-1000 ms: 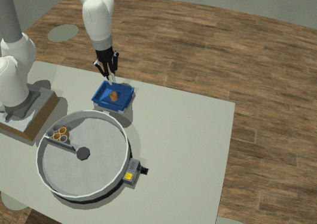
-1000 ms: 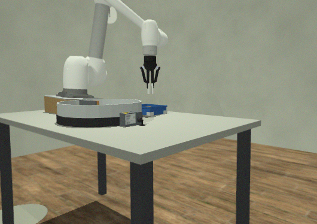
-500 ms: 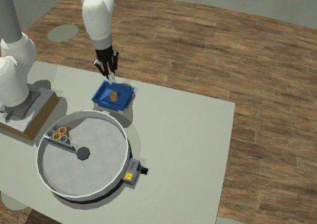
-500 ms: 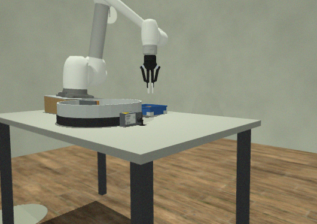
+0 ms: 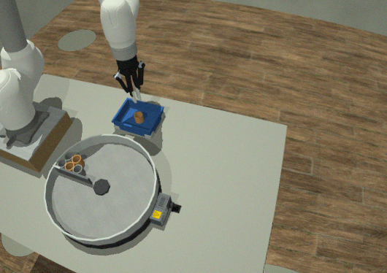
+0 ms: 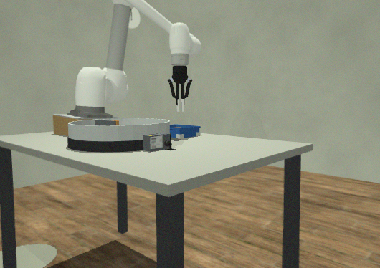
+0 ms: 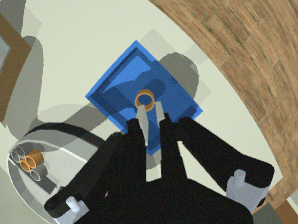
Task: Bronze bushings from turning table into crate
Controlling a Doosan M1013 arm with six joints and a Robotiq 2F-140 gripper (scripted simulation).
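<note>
The gripper [image 5: 136,98] [image 6: 180,109] [image 7: 151,106] hangs above the blue crate [image 5: 157,119] [image 6: 190,130] [image 7: 172,80]. It is open by a narrow gap, with nothing between its fingertips. One bronze bushing [image 5: 139,117] [image 7: 145,101] stands in the crate, below the fingertips. On the turning table [image 5: 120,216] [image 6: 118,131], two bronze bushings, one at the back [image 5: 77,159] and one nearer the divider [image 5: 69,166], stand clustered with three steel bushings, one of them at the front right [image 5: 77,168] [image 7: 37,173]. Their lower parts are partly hidden.
A grey divider [image 5: 74,176] runs beside the cluster to the dark hub [image 5: 101,187]. The turning table has a raised rim. A grey motor box [image 5: 161,209] [image 6: 156,142] is attached at its side. The arm's base stands on a wooden block [image 5: 55,141] at the left.
</note>
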